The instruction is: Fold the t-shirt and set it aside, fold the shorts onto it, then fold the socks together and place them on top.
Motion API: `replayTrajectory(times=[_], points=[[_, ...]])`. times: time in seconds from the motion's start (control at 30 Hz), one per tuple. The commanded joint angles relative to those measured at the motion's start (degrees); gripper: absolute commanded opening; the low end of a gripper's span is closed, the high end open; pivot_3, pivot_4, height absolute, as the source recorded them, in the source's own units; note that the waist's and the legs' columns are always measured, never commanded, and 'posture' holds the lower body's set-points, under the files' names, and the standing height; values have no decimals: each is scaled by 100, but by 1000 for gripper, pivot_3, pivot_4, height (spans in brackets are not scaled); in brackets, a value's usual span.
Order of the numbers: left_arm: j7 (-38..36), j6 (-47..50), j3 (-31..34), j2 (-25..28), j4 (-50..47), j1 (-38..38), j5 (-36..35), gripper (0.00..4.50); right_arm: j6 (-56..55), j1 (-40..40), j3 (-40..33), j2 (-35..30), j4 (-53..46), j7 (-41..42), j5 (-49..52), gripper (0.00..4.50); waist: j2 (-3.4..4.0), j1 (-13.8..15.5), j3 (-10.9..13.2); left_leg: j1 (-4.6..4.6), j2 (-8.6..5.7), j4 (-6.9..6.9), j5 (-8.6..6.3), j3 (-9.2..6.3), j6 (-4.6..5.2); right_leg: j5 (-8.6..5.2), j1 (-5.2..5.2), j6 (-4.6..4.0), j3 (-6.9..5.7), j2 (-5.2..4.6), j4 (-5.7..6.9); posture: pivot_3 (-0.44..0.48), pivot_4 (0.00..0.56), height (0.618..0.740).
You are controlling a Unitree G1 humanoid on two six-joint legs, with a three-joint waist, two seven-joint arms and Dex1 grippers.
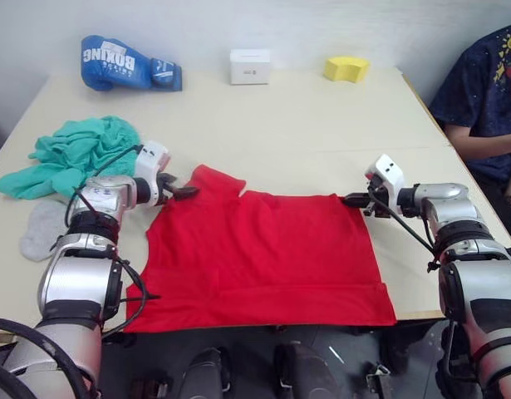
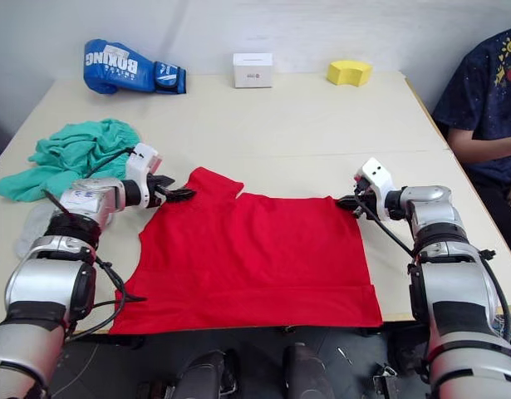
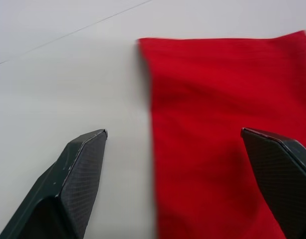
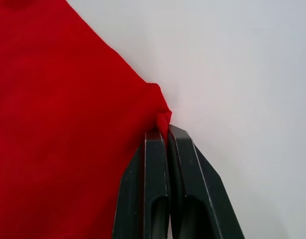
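The red t-shirt (image 1: 263,258) lies spread flat on the table, its near side reaching the front edge. My right gripper (image 1: 355,200) is shut on the shirt's far right corner; in the right wrist view a pinch of red cloth sits between its closed tips (image 4: 165,130). My left gripper (image 1: 186,193) is open at the shirt's far left, by the sleeve; the cloth's edge lies between its spread fingers (image 3: 175,134) without being held. The teal shorts (image 1: 72,154) lie crumpled at the table's left. A grey sock (image 1: 41,231) lies below them, partly hidden by my left arm.
A blue boxing glove (image 1: 126,65), a white box (image 1: 249,66) and a yellow sponge (image 1: 346,68) stand along the far edge. A person in a dark shirt (image 1: 488,91) sits at the right side. Bare tabletop (image 1: 305,125) stretches behind the shirt.
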Motion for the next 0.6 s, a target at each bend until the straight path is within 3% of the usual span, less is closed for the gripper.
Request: replayTrajectory(times=[0.03, 0.17, 0.27, 0.6], points=[[-89, -243, 12, -132, 382, -192, 207, 4500, -74, 60, -54, 17, -167, 57, 42, 14, 0, 4, 0, -1, -1, 3, -1, -1, 1, 0, 0, 0, 0, -1, 1, 0, 150, 740], [-141, -231, 93, -207, 608, -284, 295, 4500, -57, 73, -60, 40, -202, 59, 55, 14, 0, 3, 0, -1, -2, 3, -1, -3, 2, 0, 0, 0, 0, -3, 4, 0, 150, 740], [-94, -238, 156, -215, 671, -286, 342, 3905, -81, 78, -68, 57, -207, 45, 65, 0, 0, -2, 0, -1, -2, 4, -1, -4, 2, 0, 0, 0, -2, -3, 5, 0, 150, 740], [-53, -243, 537, -345, 679, -240, 222, 761, -180, 94, -57, 17, -180, 133, 58, 0, -1, -4, 0, -4, -1, 5, -2, -4, 3, 0, 0, 1, -7, -3, 5, 0, 150, 740]])
